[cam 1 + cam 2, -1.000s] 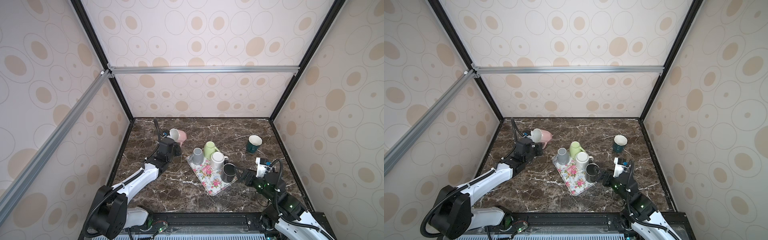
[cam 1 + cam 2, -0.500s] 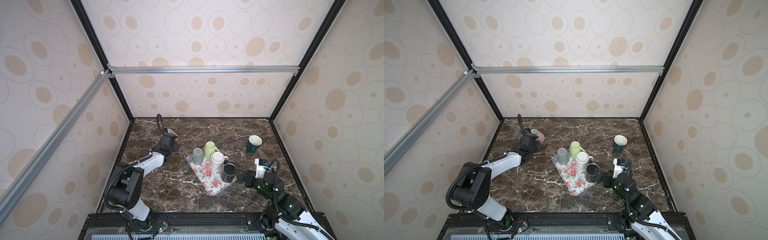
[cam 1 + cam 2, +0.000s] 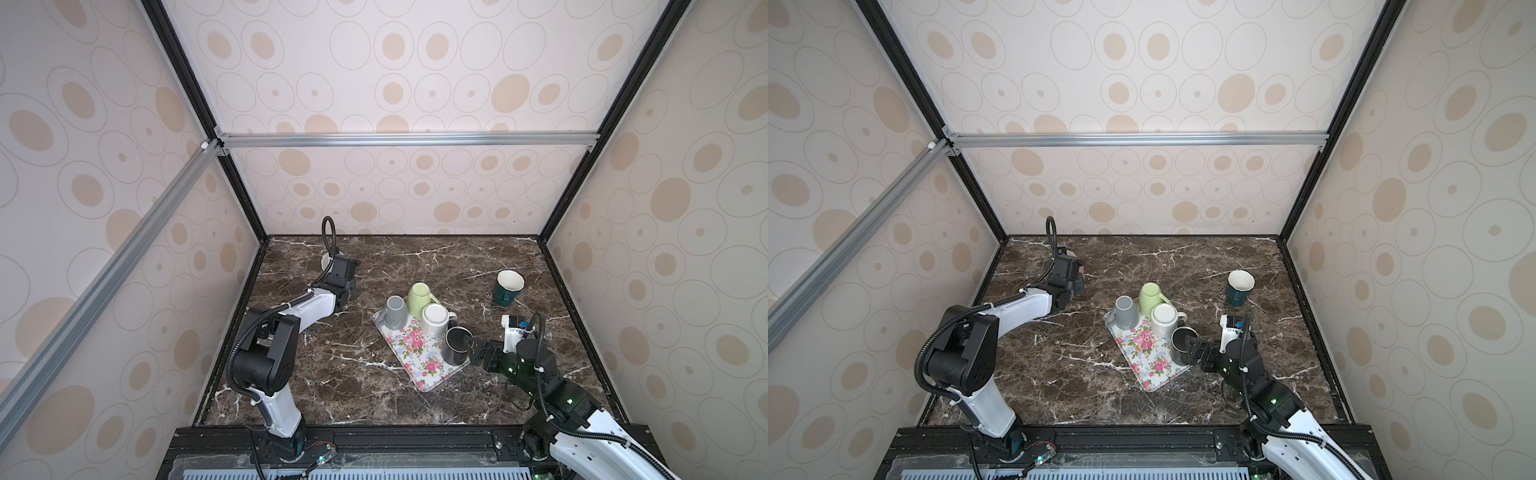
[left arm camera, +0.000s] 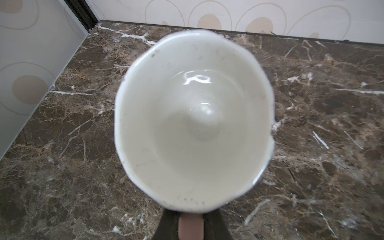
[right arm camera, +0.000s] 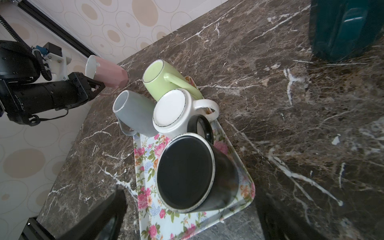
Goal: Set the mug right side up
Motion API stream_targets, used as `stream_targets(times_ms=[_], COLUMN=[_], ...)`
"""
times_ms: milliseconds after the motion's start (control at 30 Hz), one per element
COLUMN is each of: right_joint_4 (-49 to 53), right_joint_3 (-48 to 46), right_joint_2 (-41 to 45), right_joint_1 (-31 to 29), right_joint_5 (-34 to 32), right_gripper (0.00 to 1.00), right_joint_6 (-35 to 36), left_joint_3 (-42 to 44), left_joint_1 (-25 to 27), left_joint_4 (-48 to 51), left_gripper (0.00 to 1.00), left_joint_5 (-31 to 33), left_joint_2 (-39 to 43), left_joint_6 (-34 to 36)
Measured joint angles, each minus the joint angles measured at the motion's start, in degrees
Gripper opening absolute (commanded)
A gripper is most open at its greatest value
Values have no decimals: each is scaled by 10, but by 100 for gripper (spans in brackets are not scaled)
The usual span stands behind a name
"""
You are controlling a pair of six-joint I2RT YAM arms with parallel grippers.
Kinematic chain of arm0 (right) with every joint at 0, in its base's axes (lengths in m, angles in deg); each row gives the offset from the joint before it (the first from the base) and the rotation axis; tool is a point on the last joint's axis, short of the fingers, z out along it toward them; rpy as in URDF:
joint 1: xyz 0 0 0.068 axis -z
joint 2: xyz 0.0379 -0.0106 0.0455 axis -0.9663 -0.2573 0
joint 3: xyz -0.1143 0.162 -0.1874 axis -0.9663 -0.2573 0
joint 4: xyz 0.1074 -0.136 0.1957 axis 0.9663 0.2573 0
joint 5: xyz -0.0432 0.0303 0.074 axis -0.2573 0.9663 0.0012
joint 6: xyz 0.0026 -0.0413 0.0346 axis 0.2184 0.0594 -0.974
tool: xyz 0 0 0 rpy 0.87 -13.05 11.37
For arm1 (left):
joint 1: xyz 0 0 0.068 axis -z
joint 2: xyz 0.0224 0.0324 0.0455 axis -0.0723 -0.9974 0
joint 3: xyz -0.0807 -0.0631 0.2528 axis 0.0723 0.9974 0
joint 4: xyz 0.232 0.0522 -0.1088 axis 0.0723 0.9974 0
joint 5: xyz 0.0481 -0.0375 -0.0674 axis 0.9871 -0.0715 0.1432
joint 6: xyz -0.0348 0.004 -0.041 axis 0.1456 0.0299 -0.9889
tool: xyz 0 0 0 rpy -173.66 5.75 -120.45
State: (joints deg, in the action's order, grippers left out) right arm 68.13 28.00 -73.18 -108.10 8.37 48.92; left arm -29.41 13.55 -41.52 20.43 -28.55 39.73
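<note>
The pink mug (image 5: 108, 72) hangs tilted near the table's back left, base low by the marble. Its white inside (image 4: 193, 120) fills the left wrist view, mouth toward that camera. My left gripper (image 4: 190, 225) is shut on its pink handle (image 4: 190, 227). In both top views the wrist hides most of the mug; only a strip of rim (image 3: 326, 262) (image 3: 1068, 252) shows beside the left gripper (image 3: 337, 268). My right gripper (image 5: 191, 194) (image 3: 473, 347) (image 3: 1192, 347) is open, its fingers either side of the black mug (image 5: 185, 172), apart from it.
The floral tray (image 3: 419, 374) (image 5: 145, 207) carries upside-down grey (image 3: 395, 311), green (image 3: 419, 296), white (image 3: 434, 319) and black (image 3: 455, 347) mugs. A teal mug (image 3: 508, 286) stands upright at the back right. Walls enclose the marble table (image 3: 332, 374).
My left arm has swung toward the back left corner and turned the pink mug, which now sits mostly behind the wrist. My right gripper has edged closer to the black mug.
</note>
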Motion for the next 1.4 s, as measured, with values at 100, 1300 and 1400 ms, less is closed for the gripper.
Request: stream_targets(times_ms=[100, 1300, 1400], right_joint_4=[2, 17, 17], right_joint_3=[0, 34, 38], right_joint_2=[-4, -103, -113], right_joint_1=[0, 0, 0], right_joint_5=[0, -13, -13], right_gripper=[100, 100, 100], right_joint_6=[7, 32, 32], left_joint_3=[-14, -16, -8], left_joint_1=[-3, -5, -4], left_joint_4=[8, -33, -31], left_gripper=[0, 97, 97], left_joint_5=[5, -32, -40], left_joint_2=[-20, -25, -9], left_joint_6=[4, -3, -3])
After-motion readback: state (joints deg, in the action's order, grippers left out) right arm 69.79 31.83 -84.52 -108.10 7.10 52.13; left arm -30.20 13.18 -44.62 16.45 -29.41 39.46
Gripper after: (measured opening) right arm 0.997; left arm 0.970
